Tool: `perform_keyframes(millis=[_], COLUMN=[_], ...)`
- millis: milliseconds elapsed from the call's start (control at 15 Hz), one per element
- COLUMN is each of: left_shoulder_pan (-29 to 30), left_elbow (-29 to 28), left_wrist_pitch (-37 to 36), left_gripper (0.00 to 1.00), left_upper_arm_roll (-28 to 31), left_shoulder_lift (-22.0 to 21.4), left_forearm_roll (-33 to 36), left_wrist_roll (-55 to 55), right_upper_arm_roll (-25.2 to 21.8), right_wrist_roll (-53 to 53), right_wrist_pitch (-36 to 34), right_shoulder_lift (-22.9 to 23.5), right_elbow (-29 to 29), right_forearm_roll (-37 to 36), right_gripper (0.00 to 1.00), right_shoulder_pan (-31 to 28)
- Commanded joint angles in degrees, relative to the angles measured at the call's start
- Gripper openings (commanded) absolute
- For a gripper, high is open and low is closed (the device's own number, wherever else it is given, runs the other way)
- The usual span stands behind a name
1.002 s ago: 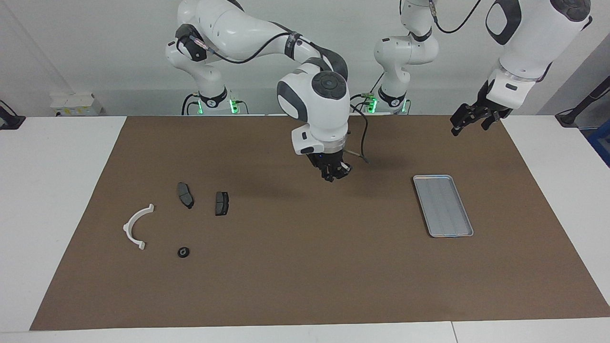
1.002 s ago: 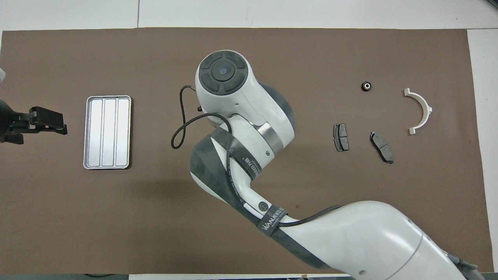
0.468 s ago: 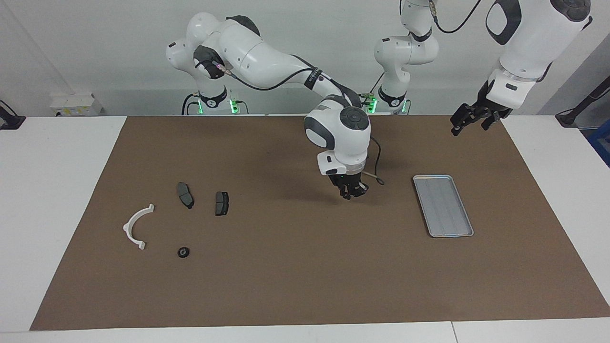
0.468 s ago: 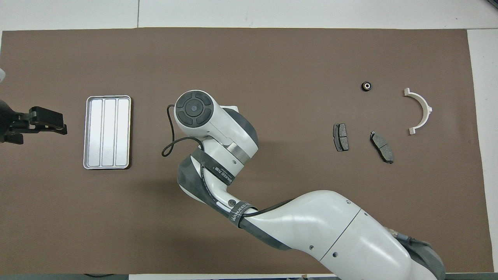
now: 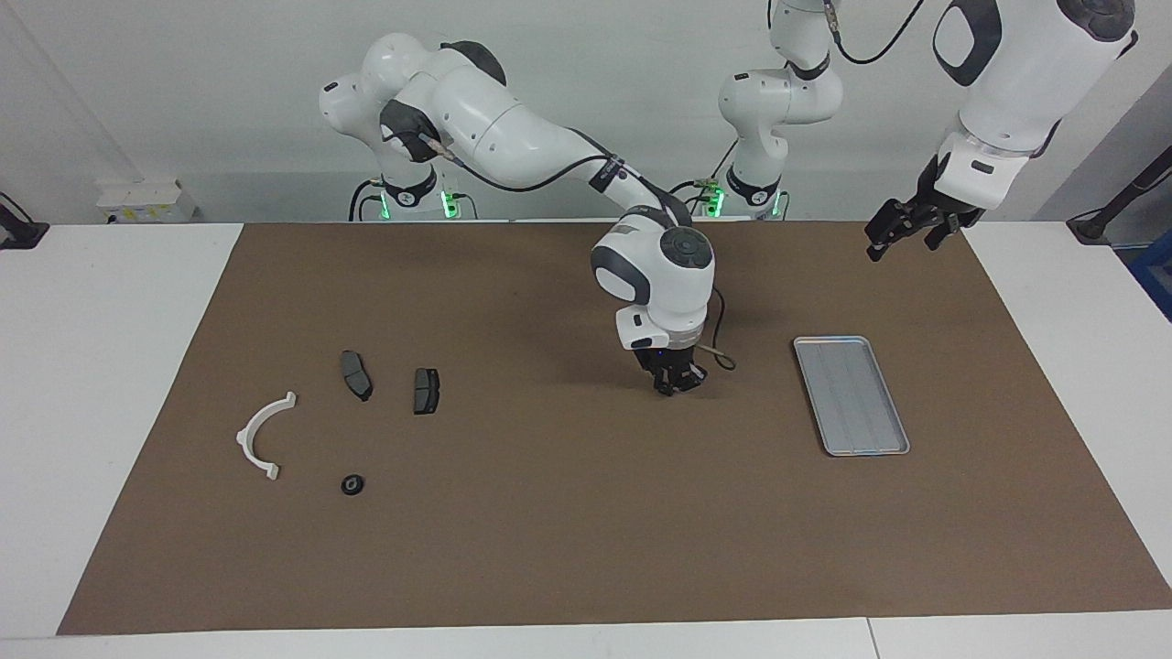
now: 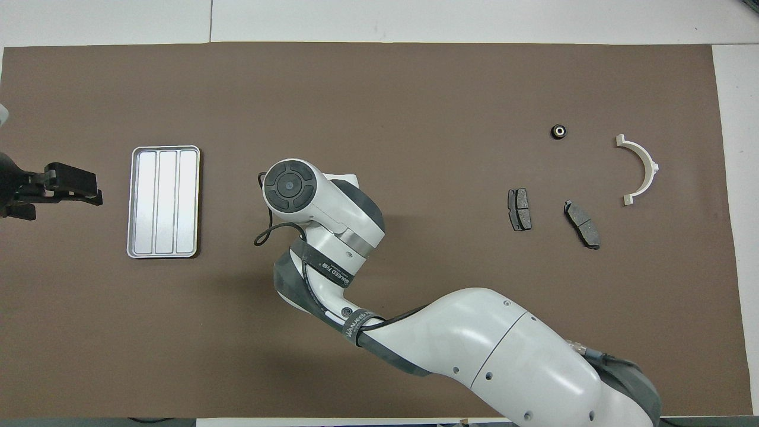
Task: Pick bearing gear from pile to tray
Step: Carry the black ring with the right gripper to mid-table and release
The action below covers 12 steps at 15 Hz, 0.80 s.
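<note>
One small black round bearing gear (image 5: 352, 483) (image 6: 558, 131) lies on the brown mat at the right arm's end, in the pile with a white half-ring bracket (image 5: 260, 434) and two dark brake pads (image 5: 356, 374). The silver tray (image 5: 851, 394) (image 6: 163, 201) sits bare toward the left arm's end. My right gripper (image 5: 678, 385) hangs low over the mat's middle, between pile and tray, shut. Whether a small part sits between its tips does not show. In the overhead view its own wrist hides it. My left gripper (image 5: 902, 231) (image 6: 74, 190) waits open, raised beside the tray.
The brown mat (image 5: 549, 531) covers most of the white table. The right arm's forearm and elbow (image 6: 474, 350) span the mat nearer the robots. A black cable loops off the right wrist (image 6: 267, 228).
The right gripper has travelled from the mat's middle toward the tray and come down lower. The left arm and the parts on the mat have stayed put.
</note>
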Motion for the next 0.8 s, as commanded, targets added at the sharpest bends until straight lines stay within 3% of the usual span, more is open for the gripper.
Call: perform_keyframes(millis=[0,67,134,468,735], left_shoulder_pan=[0.19,0.19,0.19,0.19,0.19], left_elbow=[-0.86,-0.86,-0.86,-0.86,-0.86], left_wrist_pitch=[-0.38,-0.38,-0.38,-0.38,-0.38], left_gripper=[1.0,1.0,1.0,1.0,1.0], left_upper_arm_roll=[0.01,0.01,0.01,0.01,0.01], left_shoulder_lift=[-1.2,-1.2,-1.2,-1.2,-1.2], left_forearm_roll=[-0.55,-0.55,-0.63,-0.63,-0.63], left_wrist_roll=[0.12,0.12,0.12,0.12,0.03], right_upper_arm_roll=[-0.06,-0.15,-0.15,0.81,0.91], right_wrist_roll=[1.43,1.43,1.34,-4.26,-23.82], right_wrist_pitch=[-0.29,-1.52,-3.44,-18.02,-25.15], right_shoulder_lift=[1.05,1.05,1.05,-0.09,-7.99], right_elbow=[-0.02,0.24,0.85,11.91,12.99], right_forearm_roll=[-1.07,-1.07,-1.16,1.29,5.33], right_gripper=[0.0,0.7,1.0,1.0,1.0], right_shoulder_pan=[0.1,0.01,0.1,-2.61,-11.21])
